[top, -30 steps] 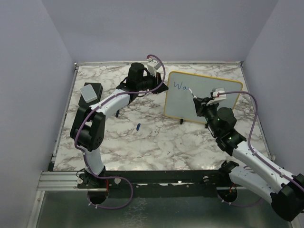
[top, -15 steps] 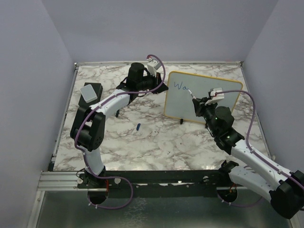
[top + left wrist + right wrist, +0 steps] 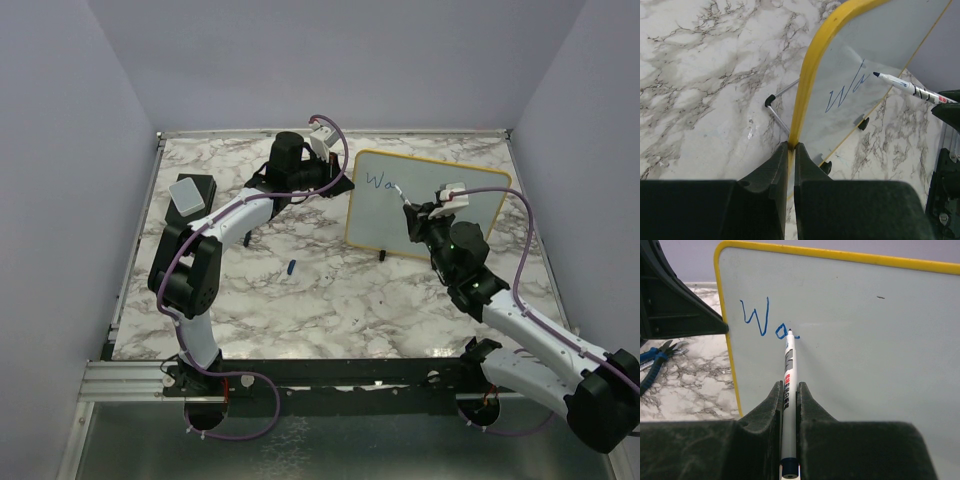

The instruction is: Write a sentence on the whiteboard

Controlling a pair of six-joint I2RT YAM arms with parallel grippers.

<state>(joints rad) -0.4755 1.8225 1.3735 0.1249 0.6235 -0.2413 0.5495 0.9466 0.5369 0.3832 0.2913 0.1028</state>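
**Marker tip against blank board: where the next stroke goes**

Whiteboard (image 3: 385, 215) stands upright on the bench (image 3: 300, 290), upper right of the top view. Left end effector (image 3: 791, 150) is pinched narrow on its yellow frame (image 3: 812, 65) at the board's left edge, steadying it. Right end effector (image 3: 788, 390) is clamped on the marker (image 3: 788, 365).

Marker's long axis runs straight up the right wrist frame, in line with the fingers and nose-on to the board face. Tip sits at the tail of the "a". Contact or a hair off: cannot tell.

Sentence (image 3: 762, 320) so far reads "Wa", in the upper left of the board.

Judgement: the blank surface lies to the right of the tip in the wrist view, so the next letters call for a rightward sweep by the right arm, which is the nearer one to the writing area.
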